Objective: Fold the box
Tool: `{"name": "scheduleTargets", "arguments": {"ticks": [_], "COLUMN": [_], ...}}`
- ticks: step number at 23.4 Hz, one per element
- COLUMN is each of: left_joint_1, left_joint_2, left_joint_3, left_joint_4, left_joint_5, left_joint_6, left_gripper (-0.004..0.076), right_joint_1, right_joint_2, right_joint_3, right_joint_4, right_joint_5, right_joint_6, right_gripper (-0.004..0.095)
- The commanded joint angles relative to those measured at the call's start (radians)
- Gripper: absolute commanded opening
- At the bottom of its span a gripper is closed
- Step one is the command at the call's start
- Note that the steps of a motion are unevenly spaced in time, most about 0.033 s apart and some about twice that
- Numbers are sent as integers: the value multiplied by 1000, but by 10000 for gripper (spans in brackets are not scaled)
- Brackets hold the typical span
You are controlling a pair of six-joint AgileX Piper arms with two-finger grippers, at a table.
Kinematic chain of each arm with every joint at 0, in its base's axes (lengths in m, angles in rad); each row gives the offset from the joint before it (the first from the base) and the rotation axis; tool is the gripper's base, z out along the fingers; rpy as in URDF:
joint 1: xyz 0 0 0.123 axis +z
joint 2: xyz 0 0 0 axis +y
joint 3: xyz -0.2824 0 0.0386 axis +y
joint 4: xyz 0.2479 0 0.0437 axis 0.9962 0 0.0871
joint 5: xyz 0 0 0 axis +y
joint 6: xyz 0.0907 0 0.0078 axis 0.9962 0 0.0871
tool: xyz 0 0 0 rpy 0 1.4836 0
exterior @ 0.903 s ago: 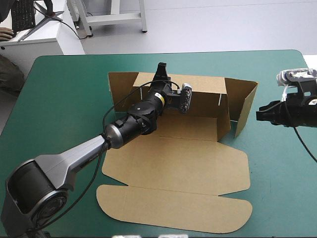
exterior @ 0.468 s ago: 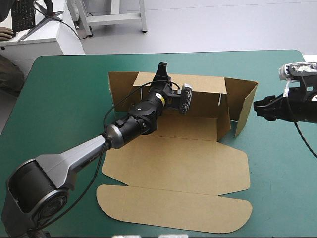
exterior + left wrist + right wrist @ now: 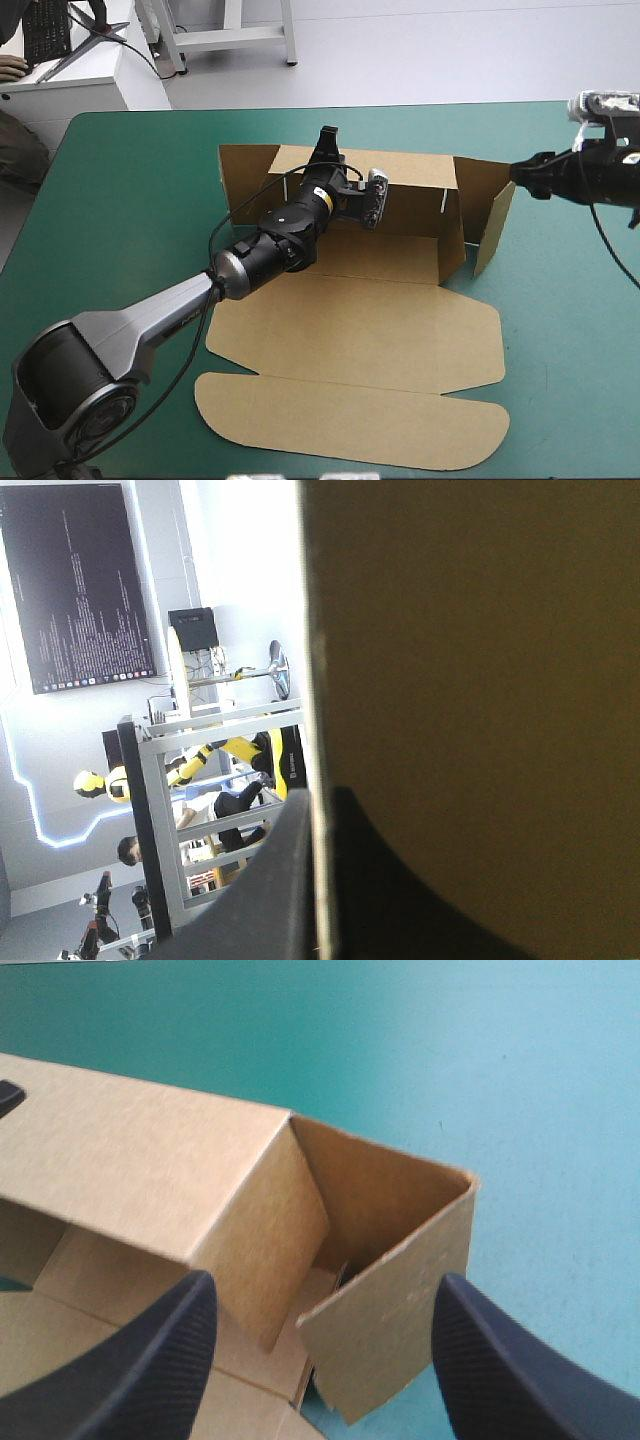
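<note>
On the teal-green covered table [image 3: 130,200] the brown cardboard box [image 3: 380,330] lies mid-table, far wall and right flap raised, lid flat. The left gripper [image 3: 326,140] pinches the far wall; the right gripper [image 3: 520,178], fingers spread, hangs beside that flap.

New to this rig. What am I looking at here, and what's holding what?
Two robot arms work at a table with a teal-green cover, folding a brown box. The high view looks down from above and behind the robot; the other two come from a camera on each wrist, looking along that arm's gripper. The box is a cut sheet of board: its far wall and right end flap stand up, the lid panels lie flat toward the near edge. The left gripper is shut on the box's far wall, so board fills much of its wrist view. The right gripper is open, holds nothing, and points at that raised flap.
</note>
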Motion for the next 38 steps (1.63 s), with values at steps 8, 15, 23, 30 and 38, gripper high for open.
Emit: {"name": "scheduleTargets", "arguments": {"ticks": [8, 15, 23, 30, 38], "left_joint_1": [-5, -5, -5, -5, -5], "left_joint_2": [-49, -49, -49, -49, -49], "left_joint_3": [-30, -30, -30, -30, -30], "left_joint_4": [30, 30, 30, 30, 30], "left_joint_5": [-12, -22, -22, -22, -19], "left_joint_6": [-3, -3, -3, -3, -3], "left_gripper": [-10, -10, -10, -10, -10], "right_joint_1": [-3, -3, -3, 52, 153], "right_joint_2": [369, 568, 611, 611, 585], "right_joint_3": [-451, -518, -518, -516, -516], "right_joint_4": [68, 112, 58, -44, -115], "right_joint_5": [-3, 76, 188, 194, 194], "right_joint_6": [27, 24, 17, 89, 176], "right_gripper": [581, 579, 574, 533, 508]}}
